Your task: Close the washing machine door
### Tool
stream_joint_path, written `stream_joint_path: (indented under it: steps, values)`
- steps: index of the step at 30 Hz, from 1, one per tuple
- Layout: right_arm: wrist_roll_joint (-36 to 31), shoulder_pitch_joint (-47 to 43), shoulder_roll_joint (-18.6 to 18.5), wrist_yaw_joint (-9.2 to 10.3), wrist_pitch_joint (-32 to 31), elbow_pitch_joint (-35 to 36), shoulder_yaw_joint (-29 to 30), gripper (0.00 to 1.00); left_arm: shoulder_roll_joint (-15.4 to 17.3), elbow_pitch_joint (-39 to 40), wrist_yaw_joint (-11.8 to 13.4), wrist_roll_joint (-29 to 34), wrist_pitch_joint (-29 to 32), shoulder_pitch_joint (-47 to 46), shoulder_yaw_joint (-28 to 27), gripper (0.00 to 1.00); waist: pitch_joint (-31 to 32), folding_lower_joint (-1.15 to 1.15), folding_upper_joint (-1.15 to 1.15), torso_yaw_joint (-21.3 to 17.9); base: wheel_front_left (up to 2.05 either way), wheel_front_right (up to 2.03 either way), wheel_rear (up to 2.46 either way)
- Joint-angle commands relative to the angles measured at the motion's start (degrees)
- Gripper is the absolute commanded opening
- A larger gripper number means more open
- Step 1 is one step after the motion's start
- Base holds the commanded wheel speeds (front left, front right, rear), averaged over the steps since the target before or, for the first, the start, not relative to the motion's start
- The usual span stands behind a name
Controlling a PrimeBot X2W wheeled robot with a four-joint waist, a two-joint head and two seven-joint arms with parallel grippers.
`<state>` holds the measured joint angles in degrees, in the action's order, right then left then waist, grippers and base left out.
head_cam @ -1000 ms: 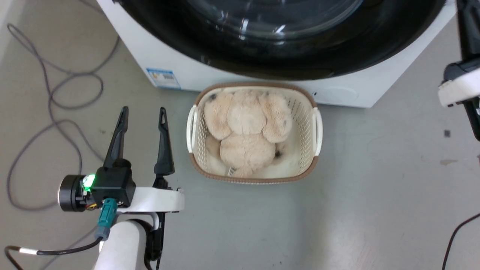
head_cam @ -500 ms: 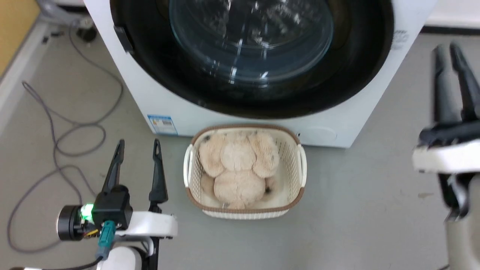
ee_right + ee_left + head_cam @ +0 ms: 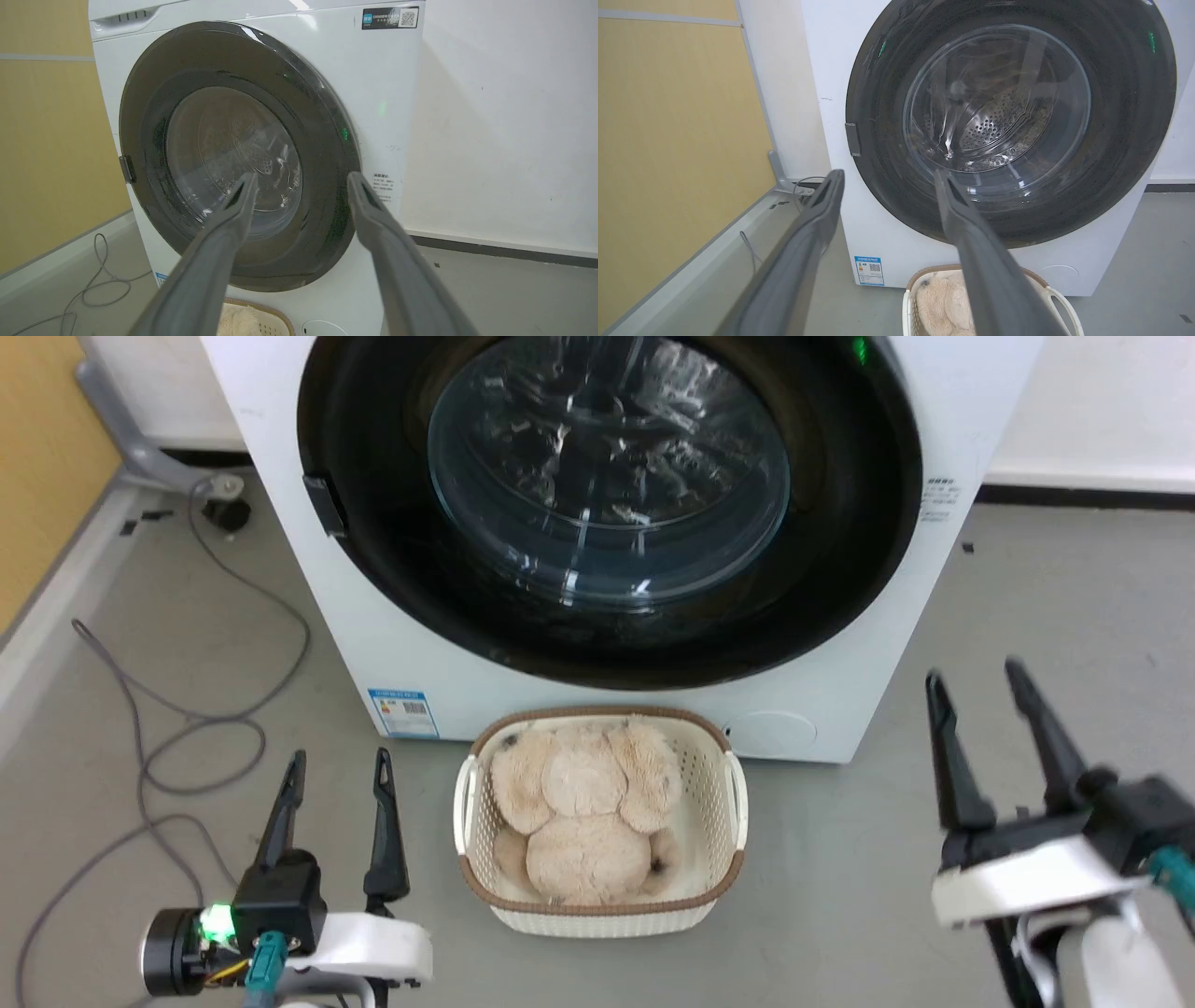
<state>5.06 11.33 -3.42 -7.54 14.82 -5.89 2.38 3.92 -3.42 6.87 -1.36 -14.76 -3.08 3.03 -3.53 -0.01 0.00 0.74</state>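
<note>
Big white front-loading washing machine [image 3: 392, 644] is carrying a small blue label [image 3: 869, 269] w/ QR code low on its front, a black QR sticker [image 3: 390, 17] up top, and grey small print [image 3: 383, 186] mid-front. All wording is showing too small to read.

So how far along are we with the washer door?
Done: the washing machine door lies flush against the washing machine. In hand: nothing; the left gripper and right gripper are open, clear of it. Left: seemingly nothing, though latching can't be confirmed.
</note>
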Motion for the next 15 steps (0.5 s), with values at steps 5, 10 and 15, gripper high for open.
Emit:
stream_joint_path:
  steps: [5, 10, 15]
  values:
    - [2.43, -5.90, 0.51, 0.05, 0.18, -0.47, -2.47, 1.00, -0.08, -0.68, -0.58, -0.41, -0.24, 2.16, -0.07, 1.00, 2.20, 0.01, 0.00, 0.14, 0.00, 0.00, 0.00]
    - [4.68, -9.53, 0.53, 0.05, 0.18, 0.28, -3.21, 1.00, -0.20, -1.10, -0.70, -0.55, -0.24, 2.99, -0.20, 1.00, 3.12, 0.01, 0.00, 0.46, 0.00, 0.00, 0.00]
    - [5.24, -11.01, 0.53, 0.05, 0.18, 1.27, -2.58, 1.00, -0.36, -1.42, -1.03, -0.89, -0.24, 3.52, -0.26, 1.00, 3.60, 0.01, 0.00, 0.59, 0.00, 0.00, 0.00]
